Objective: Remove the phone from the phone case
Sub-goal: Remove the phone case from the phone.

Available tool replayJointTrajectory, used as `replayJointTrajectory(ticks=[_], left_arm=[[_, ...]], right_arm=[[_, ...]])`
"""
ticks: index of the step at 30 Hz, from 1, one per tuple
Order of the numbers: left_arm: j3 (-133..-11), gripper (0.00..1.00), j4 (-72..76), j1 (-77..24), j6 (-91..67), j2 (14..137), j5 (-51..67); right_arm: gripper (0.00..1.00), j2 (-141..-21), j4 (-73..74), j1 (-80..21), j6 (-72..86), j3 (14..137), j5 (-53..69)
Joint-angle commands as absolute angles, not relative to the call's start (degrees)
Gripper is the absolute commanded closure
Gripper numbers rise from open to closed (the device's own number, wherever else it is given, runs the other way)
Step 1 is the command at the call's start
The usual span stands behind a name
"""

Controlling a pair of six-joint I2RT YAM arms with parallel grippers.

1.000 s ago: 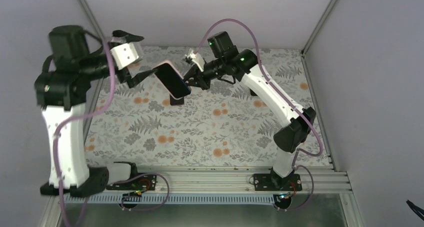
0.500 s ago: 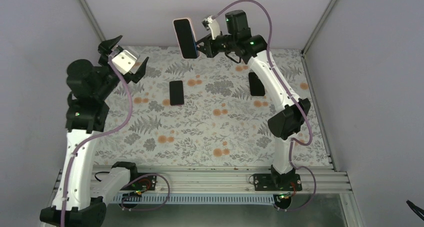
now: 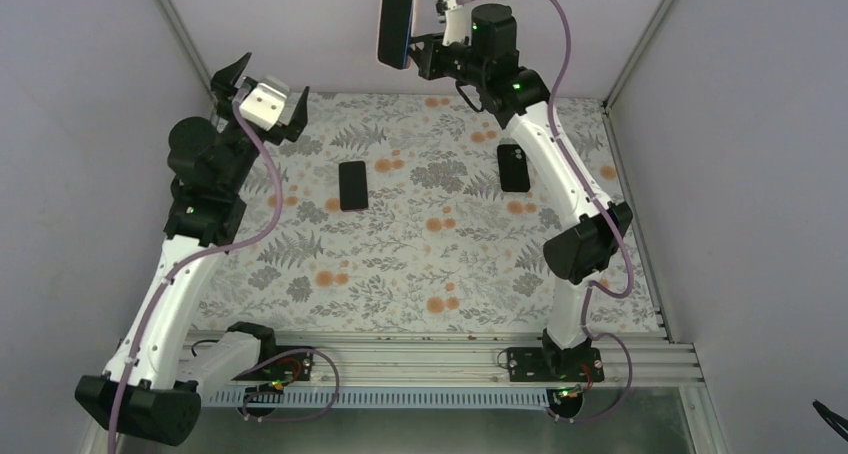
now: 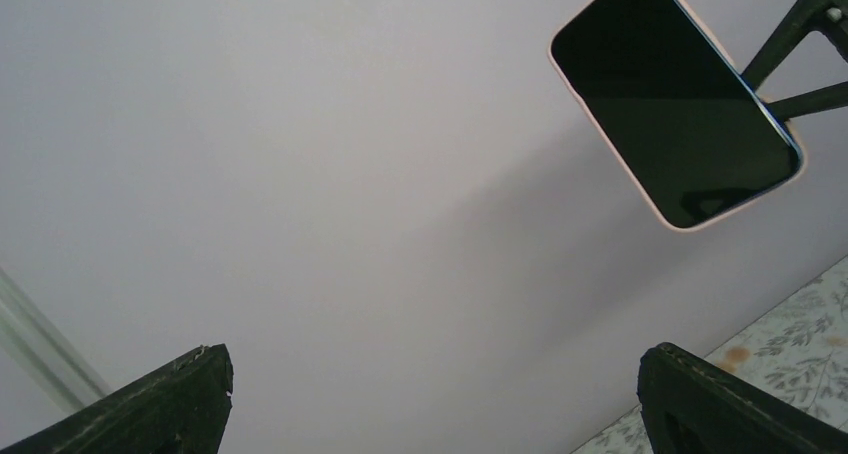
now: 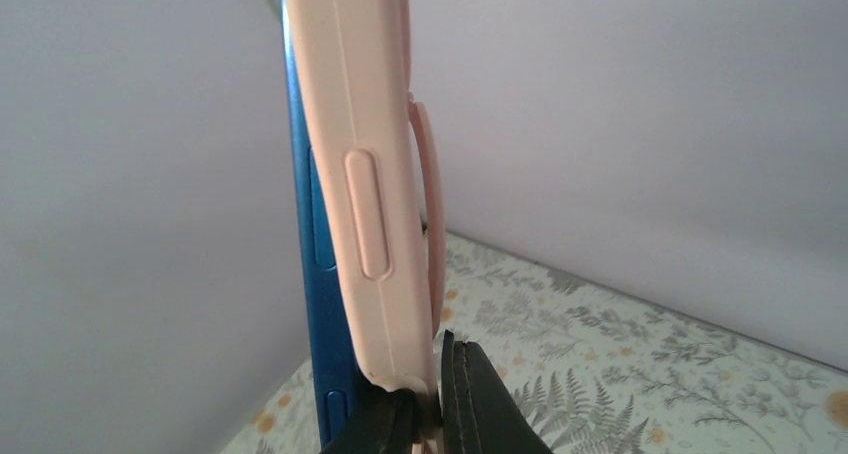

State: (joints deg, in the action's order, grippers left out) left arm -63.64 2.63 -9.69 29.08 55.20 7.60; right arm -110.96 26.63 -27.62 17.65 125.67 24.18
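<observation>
Both arms have moved in the last half second: my left has swung back and the right has carried its load higher. On the desk (image 3: 400,264) lie a dark handset (image 3: 352,185) and a second handset (image 3: 513,167), well apart. My left gripper (image 3: 268,86) hangs spread and empty. Farthest, high by the back wall, my right gripper (image 5: 425,404) pinches the lower end of the pink phone case (image 5: 365,174). The blue phone (image 5: 318,224) sits partly out of it, so I judge the extraction not yet done. Its long axis is near upright, with the screen facing my left arm.
</observation>
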Motion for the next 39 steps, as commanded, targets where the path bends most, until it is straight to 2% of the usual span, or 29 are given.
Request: replayJointTrajectory(ticks=[1, 5, 16, 25, 39], left_arm=[[-65.9, 0.0, 7.2, -13.0, 26.6, 58.7, 2.7], [-67.3, 0.0, 9.3, -17.1, 29.6, 62.6, -1.6], [-68.8, 0.04, 19.2, -29.9, 40.8, 71.9, -14.8], [-71.7, 0.05, 40.1, -40.7, 54.4, 83.7, -24.6], [-73.9, 0.05, 49.1, -43.0, 57.7, 89.0, -26.1]], right_arm=[[0.97, -108.5, 20.8, -27.3, 22.9, 128.4, 14.3], [0.97, -106.5, 21.3, -27.3, 25.9, 127.3, 11.1], [0.97, -99.7, 19.4, -27.4, 33.3, 119.9, 16.3], [0.97, -100.9, 19.5, -27.3, 34.3, 121.4, 18.3], [0.97, -98.1, 15.0, -27.0, 30.5, 115.4, 15.5]])
